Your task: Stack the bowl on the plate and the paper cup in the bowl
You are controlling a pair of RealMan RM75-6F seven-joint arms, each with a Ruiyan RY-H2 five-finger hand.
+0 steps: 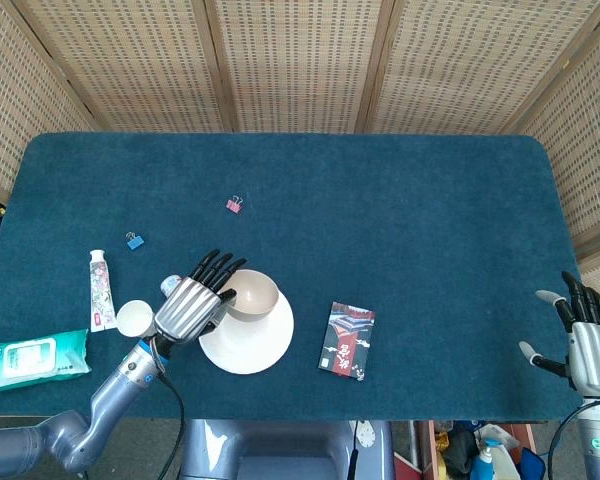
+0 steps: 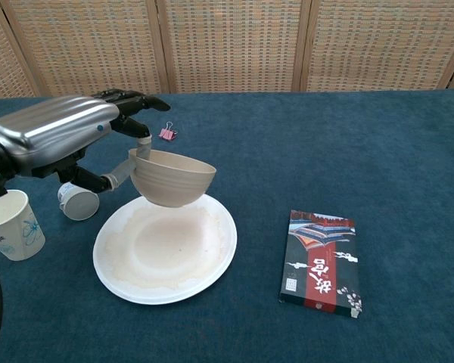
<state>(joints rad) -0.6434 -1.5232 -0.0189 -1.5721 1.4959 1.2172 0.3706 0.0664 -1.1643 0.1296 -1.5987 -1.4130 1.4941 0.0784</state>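
My left hand [image 2: 57,140] holds the bowl [image 2: 172,177] by its rim, pinched between thumb and fingers, just above the far edge of the plate [image 2: 165,246]; I cannot tell whether the bowl touches the plate. The plate lies near the table's [image 1: 400,210] front edge, left of the middle. The paper cup [image 2: 11,224] stands upright to the plate's left. My right hand [image 1: 587,345] hangs past the table's front right corner, fingers spread, holding nothing.
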